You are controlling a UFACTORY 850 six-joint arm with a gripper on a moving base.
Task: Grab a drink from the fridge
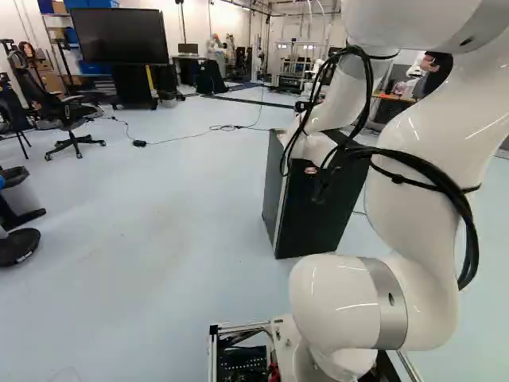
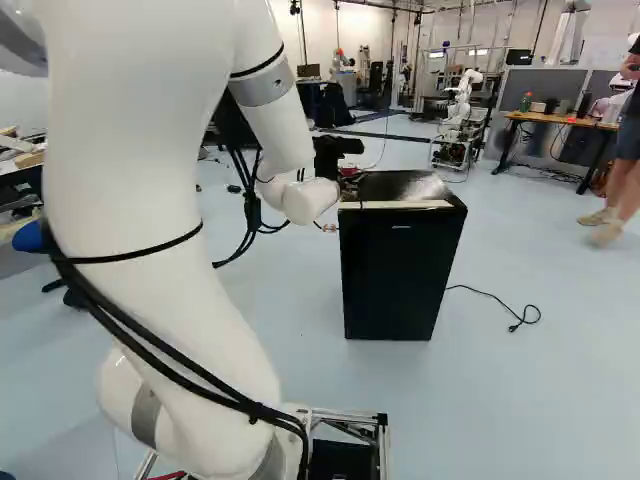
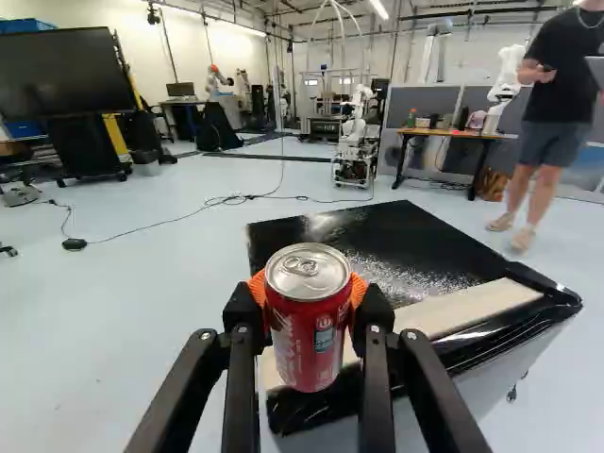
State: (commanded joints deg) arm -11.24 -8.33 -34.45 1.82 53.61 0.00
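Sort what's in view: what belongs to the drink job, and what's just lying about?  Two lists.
Drink job:
- can, held in the gripper
- fridge, just beyond the can in the wrist view

Just about:
- screen
- office chair
- desk
- another robot
- power brick on the floor

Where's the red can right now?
The red can is held in the gripper; the right base view puts it by the top left corner of the black fridge.
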